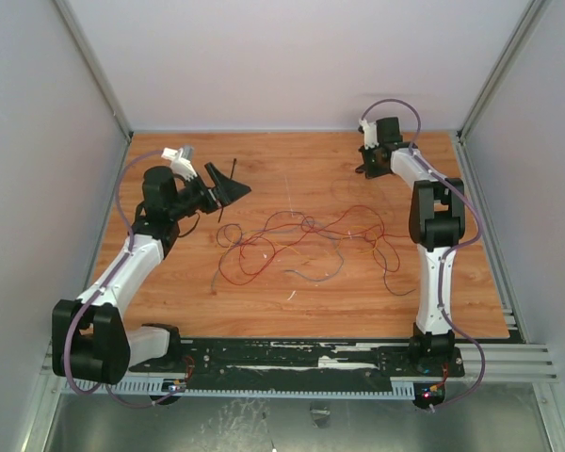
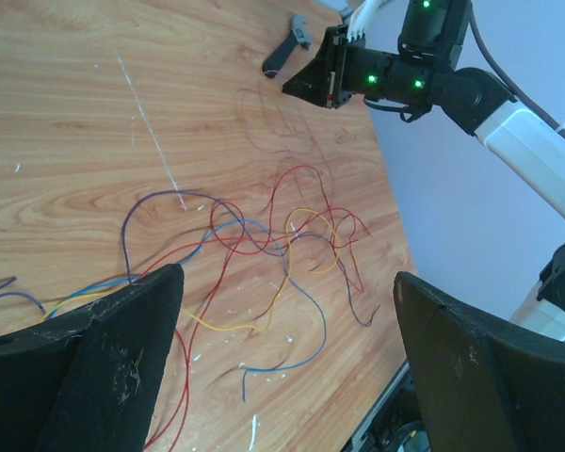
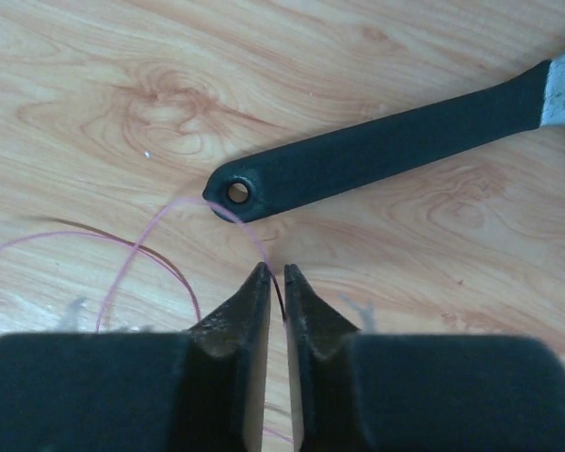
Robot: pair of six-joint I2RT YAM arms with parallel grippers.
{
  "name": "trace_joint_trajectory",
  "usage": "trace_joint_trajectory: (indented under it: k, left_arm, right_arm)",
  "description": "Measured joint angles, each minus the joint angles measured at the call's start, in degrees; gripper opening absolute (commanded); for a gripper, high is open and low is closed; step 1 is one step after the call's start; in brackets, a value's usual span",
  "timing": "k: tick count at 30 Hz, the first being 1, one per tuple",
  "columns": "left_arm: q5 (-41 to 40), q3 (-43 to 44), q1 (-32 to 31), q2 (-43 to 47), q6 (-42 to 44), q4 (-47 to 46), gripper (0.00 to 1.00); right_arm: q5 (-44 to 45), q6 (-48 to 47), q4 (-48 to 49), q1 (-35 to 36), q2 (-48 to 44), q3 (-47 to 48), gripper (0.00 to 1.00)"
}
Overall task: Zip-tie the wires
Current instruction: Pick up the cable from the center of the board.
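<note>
left hand (image 1: pixel 228 182): wide open, nothing in it. It sits at the far left of the bench (image 1: pixel 476 292), and its wrist cam shows both fingers (image 2: pixel 122 358) spread with bare wood and wire between them.
right hand (image 1: pixel 366 169): reached out to the far right corner with the tips low over the bench. From its own cam the hand (image 3: pixel 277 271) is down to a narrow slit.
right hand grip: one thin pinkish strand (image 3: pixel 155 247) runs right into that slit. Honestly can't tell if it's actually pinched or just sitting in the gap.
wires (image 1: pixel 301 235): loose tangle mid-bench, mostly red with some dark and grey bits, spread between the two arms. On the left wrist cam the wires (image 2: pixel 264 235) also show blue, yellow and purple strands.
zip tie (image 1: pixel 228 193): thin black strip on the bench right at the left hand. From the top cam it crosses the hand's outline, so no idea if they touch. It's well apart from the right hand.
wrench (image 3: pixel 386 141): black handle, grey head, lying flat just past the right hand's tips, and the strand curls up by the hole in its handle end. It's also visible on the left cam (image 2: pixel 284 55) beside the right hand (image 2: pixel 298 87).
</note>
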State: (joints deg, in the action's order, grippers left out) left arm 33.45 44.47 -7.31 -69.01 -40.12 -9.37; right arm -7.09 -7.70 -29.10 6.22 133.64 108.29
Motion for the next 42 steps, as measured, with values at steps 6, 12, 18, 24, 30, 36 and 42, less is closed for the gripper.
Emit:
trace_joint_trajectory:
  k: [6, 12, 18, 24, 30, 36, 42]
  left_arm:
    - [0.3, 3.1, 0.0, -0.9, 0.0, 0.0, 0.98]
    - [0.3, 10.8, 0.0, -4.5, 0.7, -0.4, 0.99]
    - [0.9, 18.0, 0.0, -9.2, 0.6, -2.3, 0.98]
    - [3.5, 20.2, -0.1, -13.1, -1.9, -7.1, 0.98]
    - [5.5, 20.8, -2.2, -15.9, -3.0, -10.1, 0.98]
    - [6.1, 21.2, -4.8, -16.9, -3.0, -11.5, 0.98]
    - [6.2, 21.2, -5.4, -17.0, -4.1, -13.9, 0.98]
  right_arm:
    - [2.2, -0.4, -2.6, 0.3, -0.6, 1.8, 0.0]
    - [6.3, -1.2, -8.6, 1.6, -8.2, 8.1, 0.0]
    - [5.6, -0.5, -5.7, 2.9, -26.3, 12.9, 0.0]
    - [-2.6, 2.3, 5.5, 3.0, -39.4, 15.1, 0.0]
    - [-11.0, 5.0, 12.3, 3.1, -41.3, 16.2, 0.0]
    - [-15.6, 7.1, 11.5, 3.1, -37.6, 17.8, 0.0]
    - [-19.3, 8.8, 10.5, 3.1, -37.7, 17.8, 0.0]
